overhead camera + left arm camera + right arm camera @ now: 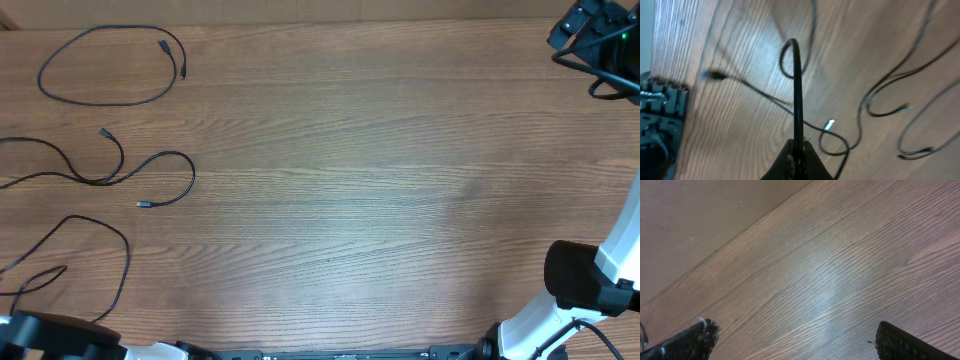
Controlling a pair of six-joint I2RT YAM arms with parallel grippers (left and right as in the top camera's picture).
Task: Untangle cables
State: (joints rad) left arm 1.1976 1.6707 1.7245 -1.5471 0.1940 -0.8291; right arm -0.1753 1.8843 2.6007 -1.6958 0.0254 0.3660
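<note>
Three thin black cables lie apart on the left of the wooden table. One is a closed loop [183, 72] at the far left. A wavy cable [100, 182] lies in the middle, and a third cable [127, 255] runs toward the near left corner. In the left wrist view my left gripper [799, 146] is shut on a cable [798, 90] that rises straight out from between its fingers and curls at its tip. Other cable loops [860, 120] lie on the wood beyond. My right gripper [796, 330] stands wide open over bare wood, with nothing between its fingers.
The left arm's dark body [50, 335] sits at the near left corner and the right arm [590, 280] at the near right. My right gripper, with its wires [600, 40], hangs above the far right corner. A wall edge [700, 225] borders the table.
</note>
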